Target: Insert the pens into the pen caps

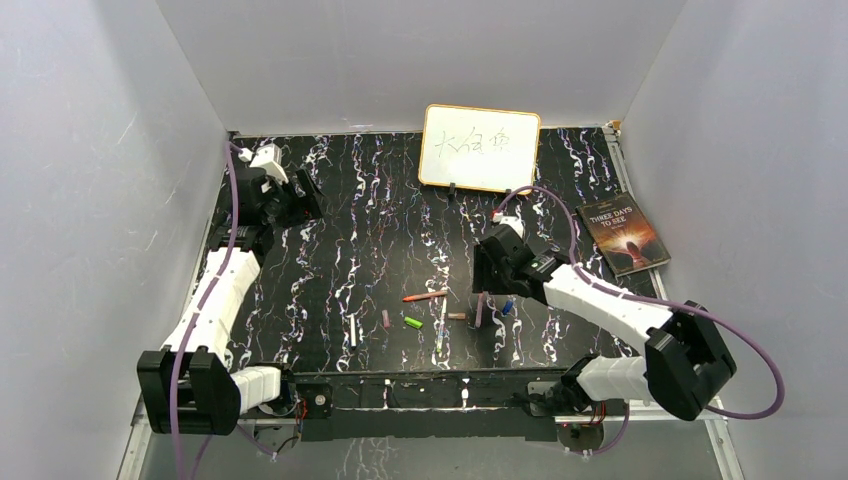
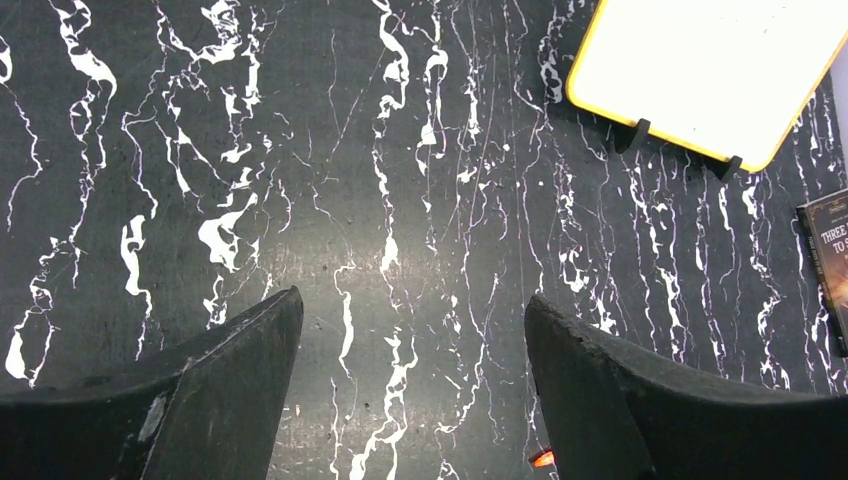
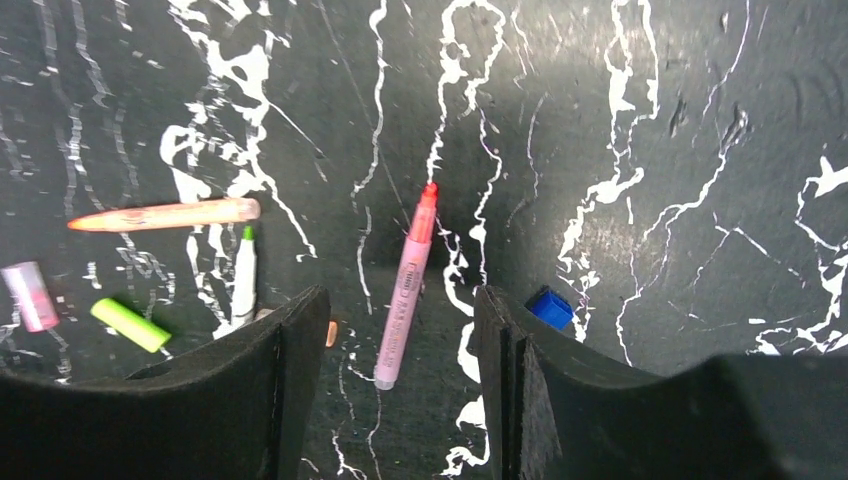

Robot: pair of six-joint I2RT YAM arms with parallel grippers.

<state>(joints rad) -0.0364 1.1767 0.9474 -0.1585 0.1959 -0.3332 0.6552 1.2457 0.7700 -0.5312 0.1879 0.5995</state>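
My right gripper [image 3: 398,300] is open and hovers over a pink pen [image 3: 407,290], which lies on the mat between its fingers and is not held. A blue cap [image 3: 550,307] lies just beyond the right finger. A brownish-orange cap [image 3: 331,333] peeks out by the left finger. An orange-red pen [image 3: 165,215], a white pen with a green tip [image 3: 243,280], a green cap [image 3: 130,325] and a mauve cap [image 3: 28,296] lie to the left. In the top view the right gripper [image 1: 488,285] is above the pink pen [image 1: 479,310]. My left gripper [image 1: 305,192] is open and empty at the back left.
A yellow-framed whiteboard [image 1: 480,147] stands at the back of the black marbled mat [image 1: 380,230]. A book [image 1: 622,233] lies at the right edge. Another white pen [image 1: 352,330] lies near the front. White walls enclose the table on three sides.
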